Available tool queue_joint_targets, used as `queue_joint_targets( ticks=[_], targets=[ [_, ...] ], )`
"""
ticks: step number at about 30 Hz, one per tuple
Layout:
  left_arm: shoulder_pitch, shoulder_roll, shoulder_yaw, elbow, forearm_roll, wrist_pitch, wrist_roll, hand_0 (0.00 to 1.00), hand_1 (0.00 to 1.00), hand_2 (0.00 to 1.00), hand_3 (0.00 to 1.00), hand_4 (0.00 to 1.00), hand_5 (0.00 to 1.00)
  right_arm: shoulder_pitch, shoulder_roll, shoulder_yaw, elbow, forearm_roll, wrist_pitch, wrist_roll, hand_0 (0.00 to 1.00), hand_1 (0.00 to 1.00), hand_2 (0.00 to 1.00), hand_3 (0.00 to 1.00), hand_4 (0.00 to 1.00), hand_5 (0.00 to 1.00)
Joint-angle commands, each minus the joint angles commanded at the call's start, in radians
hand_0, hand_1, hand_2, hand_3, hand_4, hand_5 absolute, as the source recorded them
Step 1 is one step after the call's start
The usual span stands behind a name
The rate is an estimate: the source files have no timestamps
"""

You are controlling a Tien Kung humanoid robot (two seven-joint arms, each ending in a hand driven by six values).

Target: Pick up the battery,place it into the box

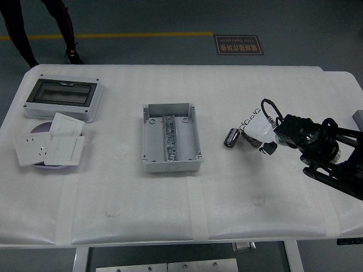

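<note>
We see the battery (231,137) just left of our right hand (258,133), whose fingers hang loosely spread, holding nothing.

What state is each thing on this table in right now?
Battery: lying on its side on the table, not held.
Box: open, no battery inside.
Right hand: beside the battery, grasp unclear.
Cabinet: dark cover closed.
Switch plates: lying flat, overlapping.
</note>
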Motion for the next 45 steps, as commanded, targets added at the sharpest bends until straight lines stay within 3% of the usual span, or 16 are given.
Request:
queue_joint_targets(
  ticks=[5,6,11,12,26,30,36,40,45],
  targets=[
    [-0.001,0.000,0.008,0.000,-0.007,0.004,-0.008,0.735,0.703,0.523,0.526,0.315,0.002,-0.006,0.002,-0.002,-0.004,0.006,-0.008,0.003,0.965,0.849,0.935,0.983,0.668,0.168],
    [-0.001,0.000,0.010,0.000,-0.009,0.006,-0.010,0.734,0.704,0.522,0.526,0.317,0.002,-0.007,0.003,-0.002,-0.006,0.008,-0.010,0.003,0.924,0.789,0.766,0.769,0.513,0.126],
    [0.000,-0.002,0.016,0.000,-0.004,0.011,-0.020,0.734,0.704,0.522,0.526,0.317,0.002,-0.010,0.004,-0.006,-0.011,0.018,-0.030,0.006,0.924,0.789,0.766,0.769,0.513,0.126],
    [0.001,-0.002,0.017,0.000,-0.005,0.012,-0.021,0.734,0.703,0.520,0.526,0.317,0.002,-0.010,0.004,-0.007,-0.011,0.019,-0.034,0.007,0.899,0.755,0.689,0.693,0.455,0.122],
    [0.006,-0.007,0.030,0.000,0.003,0.024,-0.046,0.733,0.700,0.520,0.526,0.320,0.002,0.014,-0.005,-0.027,-0.009,0.054,-0.083,0.008,0.860,0.712,0.633,0.665,0.450,0.114],
    [0.008,-0.008,0.030,0.000,0.007,0.024,-0.049,0.732,0.700,0.520,0.527,0.325,0.002,0.036,-0.026,-0.073,0.018,0.105,-0.152,-0.037,0.851,0.703,0.628,0.661,0.454,0.122],
    [0.012,-0.012,0.033,0.000,0.011,0.022,-0.048,0.731,0.696,0.518,0.526,0.322,0.002,0.065,-0.060,-0.159,0.107,0.206,-0.306,-0.150,0.836,0.701,0.630,0.662,0.459,0.138],
    [0.014,-0.014,0.020,0.000,0.028,0.017,-0.042,0.731,0.696,0.518,0.526,0.322,0.002,0.070,-0.056,-0.090,0.184,0.245,-0.391,-0.174,0.836,0.701,0.630,0.662,0.459,0.138],
    [0.014,-0.016,0.012,0.000,0.039,0.012,-0.038,0.732,0.695,0.517,0.526,0.324,0.002,0.050,-0.004,0.020,0.278,0.309,-0.445,-0.166,0.827,0.699,0.632,0.667,0.467,0.149]
  ],
)
